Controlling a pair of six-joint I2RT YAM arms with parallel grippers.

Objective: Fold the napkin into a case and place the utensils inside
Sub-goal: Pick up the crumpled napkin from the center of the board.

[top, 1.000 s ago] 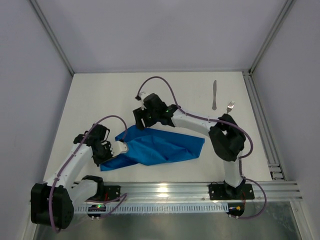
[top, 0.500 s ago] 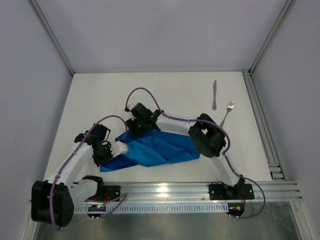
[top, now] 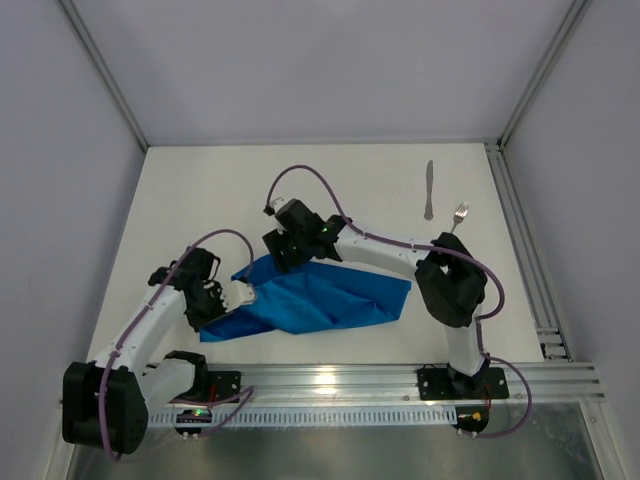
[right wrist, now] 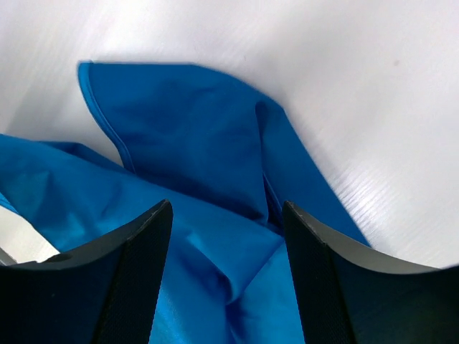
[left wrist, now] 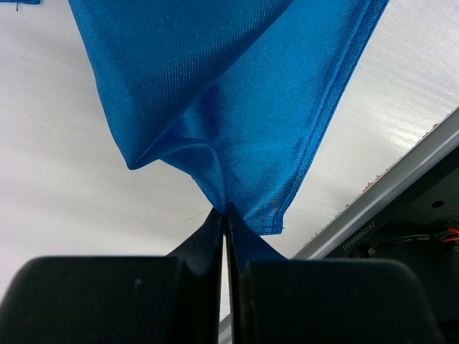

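The left pincer (left wrist: 226,236) pinches a napkin (left wrist: 229,93) corner above the table (left wrist: 64,193).

Robotics lab: an enclosed test cell for two arms.

A plain white bench (top: 200,190) is boxed in by bare pale walls (top: 320,60) set in aluminium frame posts (top: 105,75). A slotted aluminium rail (top: 330,378) runs along its near edge. Bolted to the rail are the left arm (top: 150,320) and the right arm (top: 385,250), both white and black and trailing exposed purple cables (top: 300,168). A green indicator light (top: 197,411) glows at the left base, and the left wrist view shows a printed serial code (left wrist: 351,244) on the framing.
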